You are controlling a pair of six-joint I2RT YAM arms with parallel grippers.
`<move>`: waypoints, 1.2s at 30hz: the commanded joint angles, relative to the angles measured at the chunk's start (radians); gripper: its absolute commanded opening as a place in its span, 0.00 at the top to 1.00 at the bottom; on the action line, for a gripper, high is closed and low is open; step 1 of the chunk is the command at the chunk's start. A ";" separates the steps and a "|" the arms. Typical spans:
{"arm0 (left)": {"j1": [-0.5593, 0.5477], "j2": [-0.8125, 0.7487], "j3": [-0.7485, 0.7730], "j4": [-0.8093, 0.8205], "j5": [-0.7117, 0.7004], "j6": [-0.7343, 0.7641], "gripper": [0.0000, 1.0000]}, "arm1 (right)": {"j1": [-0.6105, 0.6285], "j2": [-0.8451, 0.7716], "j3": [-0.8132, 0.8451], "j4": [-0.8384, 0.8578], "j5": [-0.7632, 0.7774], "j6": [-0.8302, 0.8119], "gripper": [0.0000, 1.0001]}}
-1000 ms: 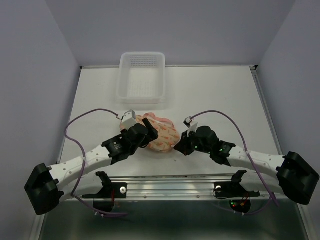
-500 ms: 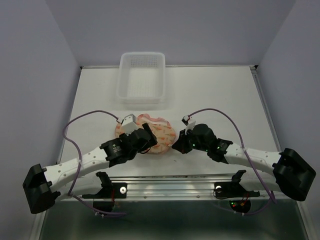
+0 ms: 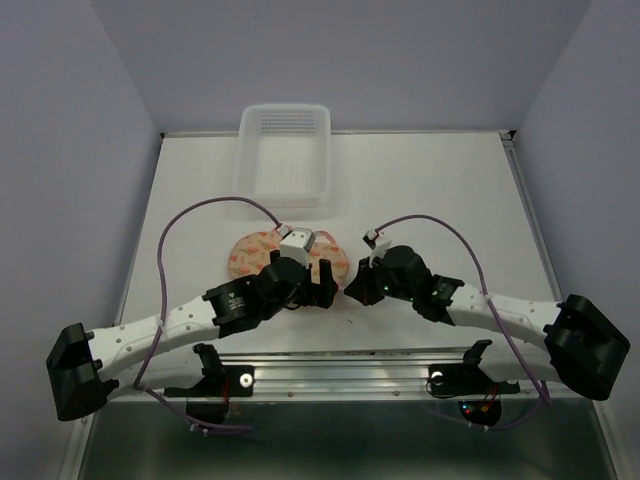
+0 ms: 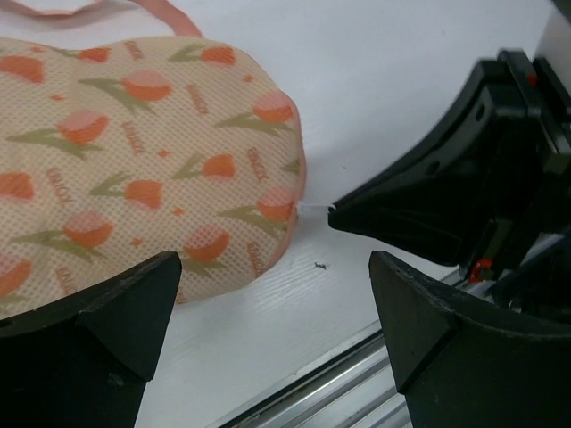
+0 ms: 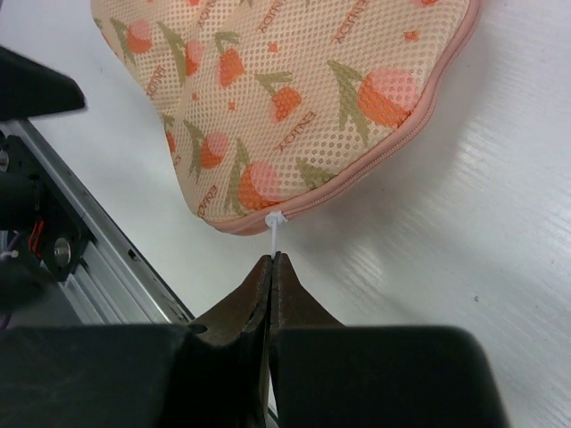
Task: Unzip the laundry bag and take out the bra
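Note:
The laundry bag (image 3: 262, 254) is a cream printed pouch with pink zipper trim, lying zipped on the table between my arms; it also shows in the left wrist view (image 4: 134, 152) and the right wrist view (image 5: 277, 98). My right gripper (image 5: 272, 259) is shut on the white zipper pull (image 5: 274, 230) at the bag's near right edge; in the top view it (image 3: 350, 290) sits at the bag's right end. My left gripper (image 4: 277, 294) is open and empty, just off the bag's near right edge. The bra is hidden.
A white perforated plastic basket (image 3: 284, 158) stands at the back of the table. A metal rail (image 3: 340, 370) runs along the near table edge, close under both grippers. Purple cables (image 3: 200, 212) loop above each arm.
My left gripper has swung right toward the bag's near edge. The bag has slid left. My right gripper stays shut at the bag's right end.

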 commanded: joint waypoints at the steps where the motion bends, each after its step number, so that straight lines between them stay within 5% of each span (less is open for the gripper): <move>1: -0.075 0.080 -0.017 0.149 0.029 0.164 0.01 | 0.005 -0.009 0.066 -0.008 0.031 -0.021 0.99; 12: -0.167 0.303 0.021 0.152 -0.226 0.235 0.14 | 0.005 -0.035 0.061 -0.008 -0.001 -0.018 0.99; 24: -0.166 0.388 0.041 0.195 -0.263 0.244 0.35 | 0.005 -0.082 0.064 -0.020 -0.019 -0.010 0.99; 30: -0.169 0.362 0.034 0.197 -0.245 0.221 0.80 | 0.005 -0.115 0.061 -0.064 0.089 -0.029 0.99; 33: -0.169 0.323 0.006 0.209 -0.232 0.207 0.94 | 0.005 -0.139 0.067 -0.112 0.206 -0.037 0.99; 36: -0.169 0.285 -0.031 0.244 -0.199 0.198 0.96 | 0.005 -0.164 0.070 -0.150 0.322 -0.034 0.99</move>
